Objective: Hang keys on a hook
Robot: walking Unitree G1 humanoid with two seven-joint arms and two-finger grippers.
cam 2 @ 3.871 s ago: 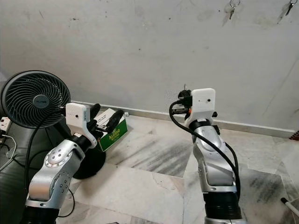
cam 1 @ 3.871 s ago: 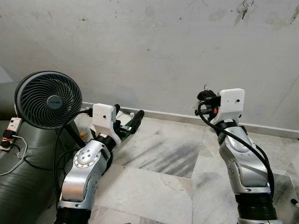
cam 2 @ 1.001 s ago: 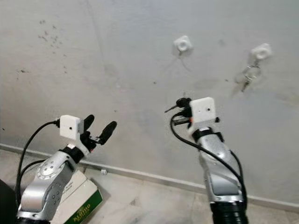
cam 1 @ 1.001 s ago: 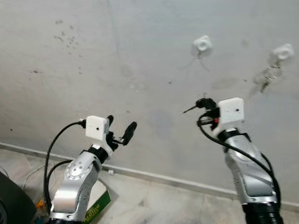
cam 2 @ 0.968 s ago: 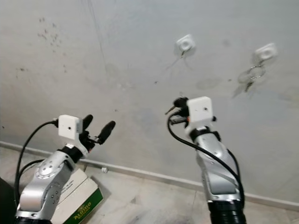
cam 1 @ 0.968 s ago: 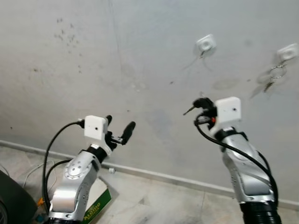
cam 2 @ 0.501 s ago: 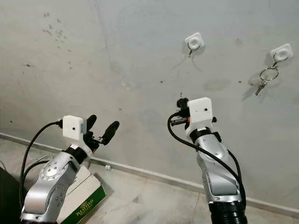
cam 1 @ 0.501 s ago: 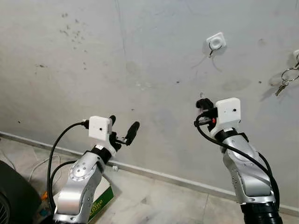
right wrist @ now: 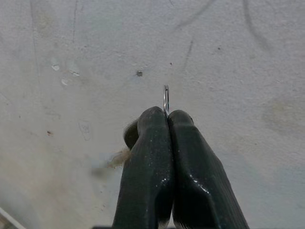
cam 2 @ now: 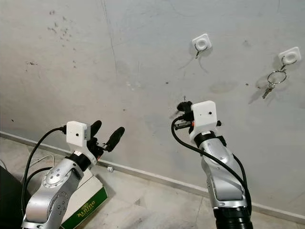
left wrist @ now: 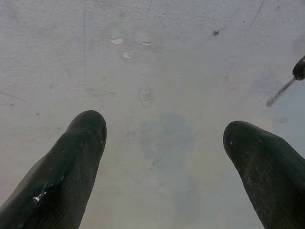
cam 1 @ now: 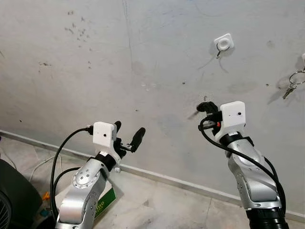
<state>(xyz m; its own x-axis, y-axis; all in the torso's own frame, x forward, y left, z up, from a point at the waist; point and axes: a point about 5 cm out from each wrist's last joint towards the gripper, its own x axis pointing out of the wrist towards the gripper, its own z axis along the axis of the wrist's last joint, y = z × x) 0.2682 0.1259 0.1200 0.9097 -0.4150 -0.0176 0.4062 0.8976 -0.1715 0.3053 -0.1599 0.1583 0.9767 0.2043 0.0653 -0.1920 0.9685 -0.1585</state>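
My right gripper (cam 1: 205, 106) is raised close to the grey wall and shut on a thin metal key ring (right wrist: 166, 98), whose loop sticks out just past the fingertips (right wrist: 155, 119). The key hanging from it (left wrist: 285, 86) is a thin dark shape against the wall. An empty white hook (cam 1: 223, 43) is on the wall above and slightly right of this gripper. Further right, a second white hook (cam 2: 289, 56) carries another set of keys (cam 2: 272, 81). My left gripper (cam 1: 127, 137) is held lower, open, with nothing between its fingers (left wrist: 78, 152).
A green and white box (cam 2: 86, 206) lies on the floor by my left arm. A black fan (cam 1: 5, 210) edge and cables (cam 1: 33, 168) are at the lower left. A baseboard (cam 1: 167, 178) runs along the foot of the wall.
The view has shifted, so both hooks sit further right in the picture. The key still sticks out sideways from my right gripper. My left gripper stays open.
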